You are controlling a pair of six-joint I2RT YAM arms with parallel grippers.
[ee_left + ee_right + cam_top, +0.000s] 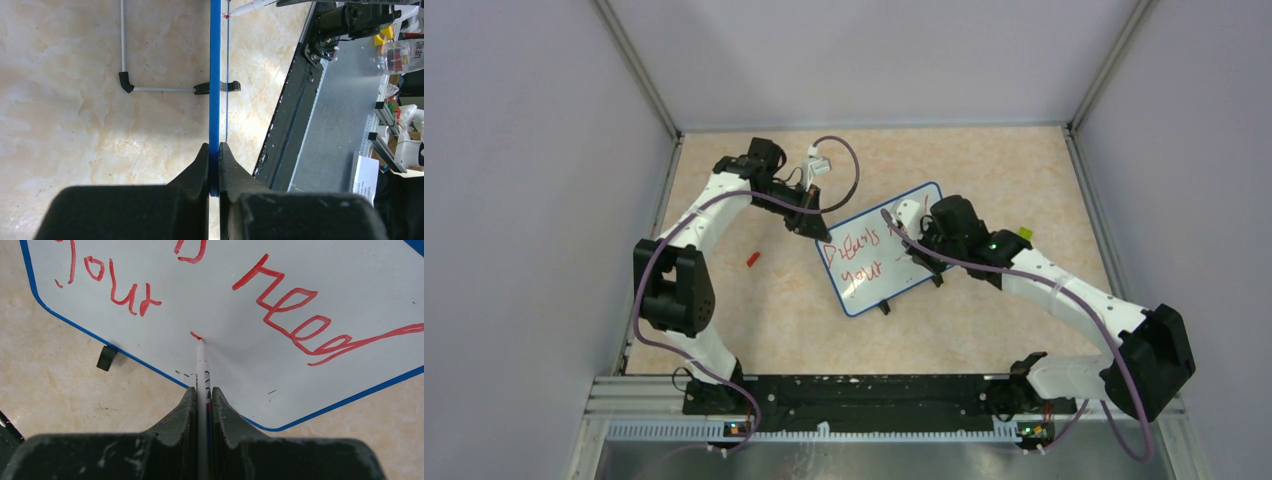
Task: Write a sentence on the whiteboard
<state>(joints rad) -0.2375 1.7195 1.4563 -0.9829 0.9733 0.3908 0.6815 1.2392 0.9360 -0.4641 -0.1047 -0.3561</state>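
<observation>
The whiteboard (pixel 904 275), white with a blue rim, lies tilted on the tan table. Red writing (pixel 860 247) is in two lines; in the right wrist view I read "your" (pixel 116 286) and "need" (pixel 295 315). My left gripper (pixel 810 222) is shut on the board's far left rim (pixel 215 75), seen edge-on between its jaws (pixel 214 147). My right gripper (pixel 202 390) is shut on a thin white marker (pixel 201 365). The marker's red tip touches the board below "need", beside a short fresh red mark. In the top view the right gripper (pixel 916 236) is over the board's lower right part.
A small red cap (pixel 752 259) lies on the table left of the board. A yellow object (pixel 1024 232) sits just behind the right arm. The board's black foot (pixel 106 358) and grey wire stand (pixel 150 89) rest on the table. Grey walls enclose the table on three sides.
</observation>
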